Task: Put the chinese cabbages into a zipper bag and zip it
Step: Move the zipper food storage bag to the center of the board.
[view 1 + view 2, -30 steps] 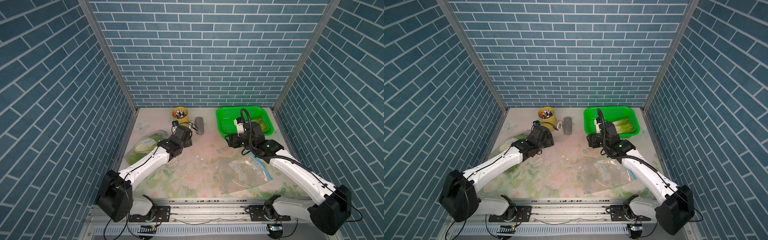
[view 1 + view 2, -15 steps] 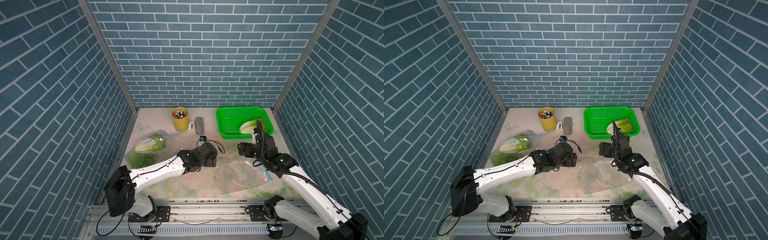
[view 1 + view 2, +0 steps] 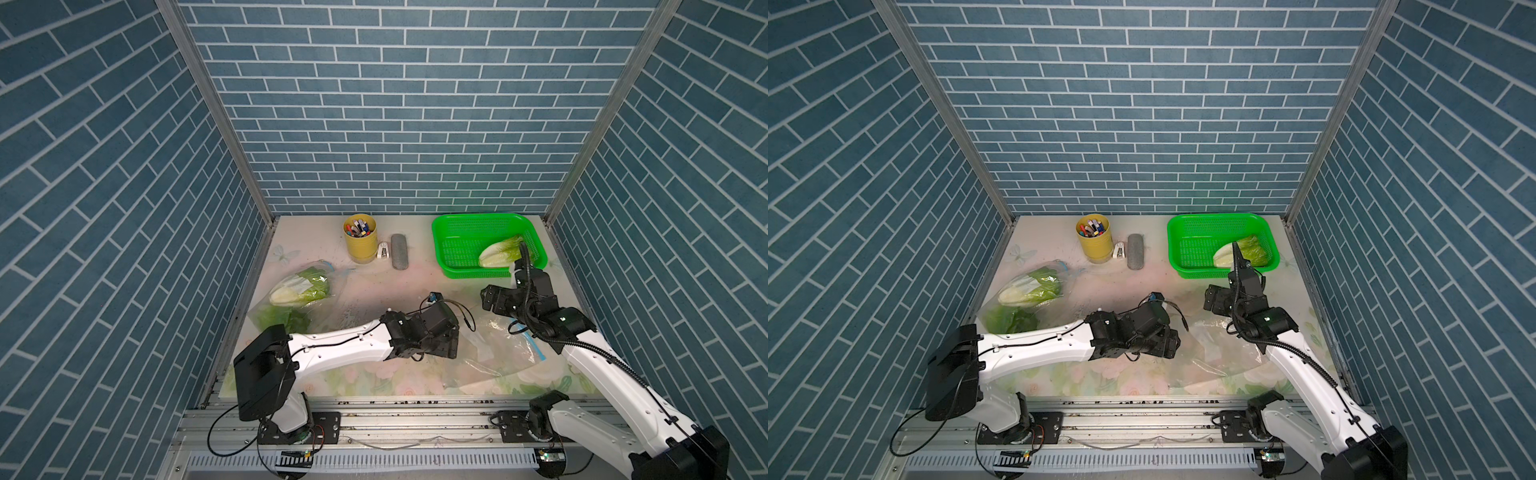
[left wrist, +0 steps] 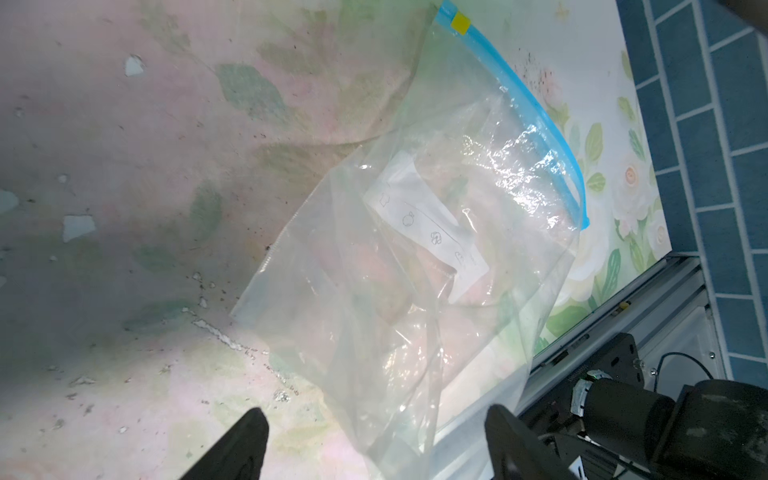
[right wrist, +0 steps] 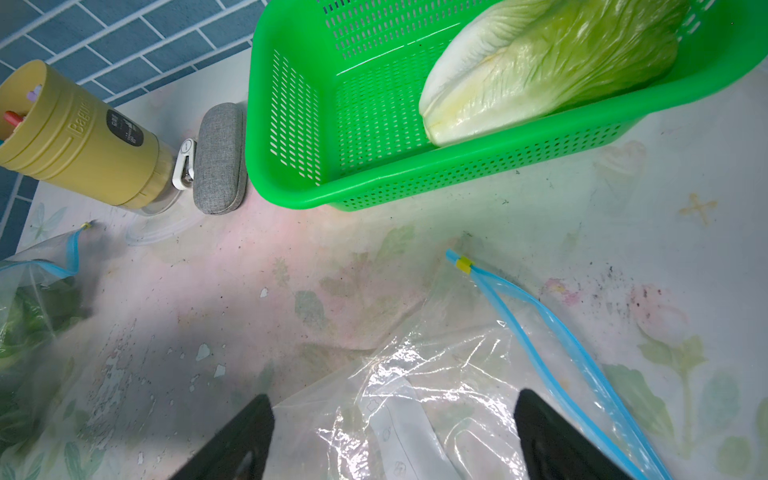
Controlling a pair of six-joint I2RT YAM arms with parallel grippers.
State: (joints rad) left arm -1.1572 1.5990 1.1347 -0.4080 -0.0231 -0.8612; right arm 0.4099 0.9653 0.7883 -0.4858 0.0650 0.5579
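Both arms hang over flat clear plastic zipper bag with blue strip (image 4: 415, 249), probably to open it. Green perforated plastic basket (image 3: 469, 217) keeps one pale-green cabbage head (image 3: 496, 253) awaiting transfer; other cabbages (image 3: 297, 291) lie bagged leftward. Left gripper (image 4: 376, 415), right gripper (image 5: 395, 397): spread, empty.

Yellow cup (image 3: 360, 245) of markers noted at 11 o'clock on floral tabletop (image 3: 374, 289). Small white clip (image 3: 383, 252) and grey case (image 3: 400, 252) laid just beside it, toward 3 o'clock. Green mesh basket (image 3: 461, 245) placed at 1 o'clock.
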